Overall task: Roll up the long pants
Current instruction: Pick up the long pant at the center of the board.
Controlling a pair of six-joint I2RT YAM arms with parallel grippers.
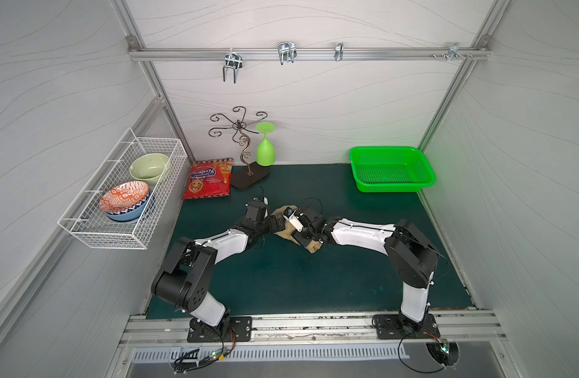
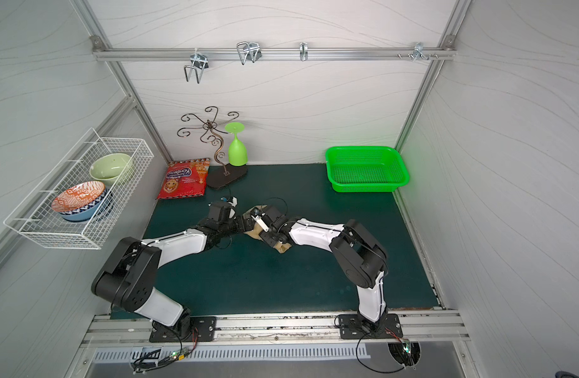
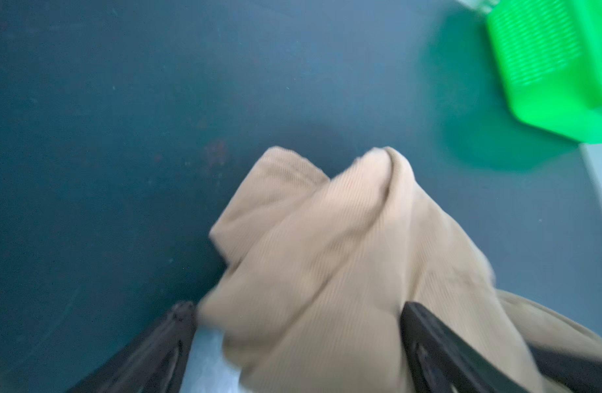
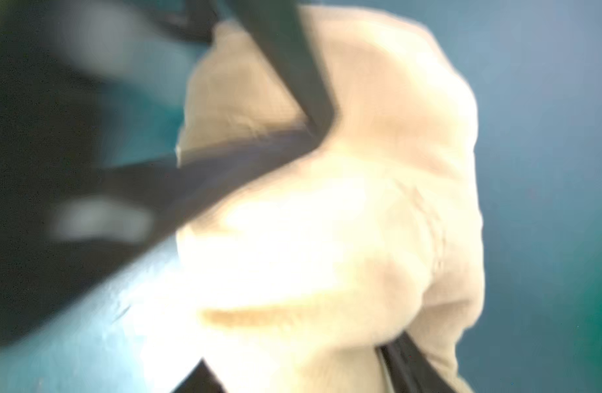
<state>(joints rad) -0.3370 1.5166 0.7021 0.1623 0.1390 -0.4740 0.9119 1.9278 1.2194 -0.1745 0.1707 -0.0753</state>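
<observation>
Long pants (image 1: 283,233): tan soft cloth bunched into a lumpy, partly rolled bundle. The legs can't be told apart. In the left wrist view the pants (image 3: 327,255) show a fine ribbed weave, thick folds and a rounded peak at the far end. The bundle sits mid counter (image 1: 298,288) between the two arm tips, well apart from everything else. In both top views it is mostly hidden under the arms, with one tan end poking out on the near side.

The counter is a dark green matte mat, smooth with faint scuffs.

Left gripper (image 3: 303,340): black fingers (image 3: 429,343) spread wide, one on each side of the bundle. The cloth lies loose between them, so it is released, not pinching.

Right gripper (image 4: 303,371): this view is blurred and washed out. The black fingers (image 4: 405,367) are about half closed with cloth packed between them and touching both, so it is grasping the pants.

Other things:
- Basket (image 1: 391,187): bright green perforated plastic, rectangular with rounded corners, at the far right corner of the counter.
- Wire rack (image 1: 85,229): white, on the left wall, holding glazed bowls (image 1: 149,168): one pale green, one orange-patterned stacked on a blue one.
- Back left: a glossy red snack bag (image 1: 208,180), a curly metal stand (image 1: 245,144) on a dark oval base, and a green plastic goblet (image 1: 265,150) upside down beside it.
</observation>
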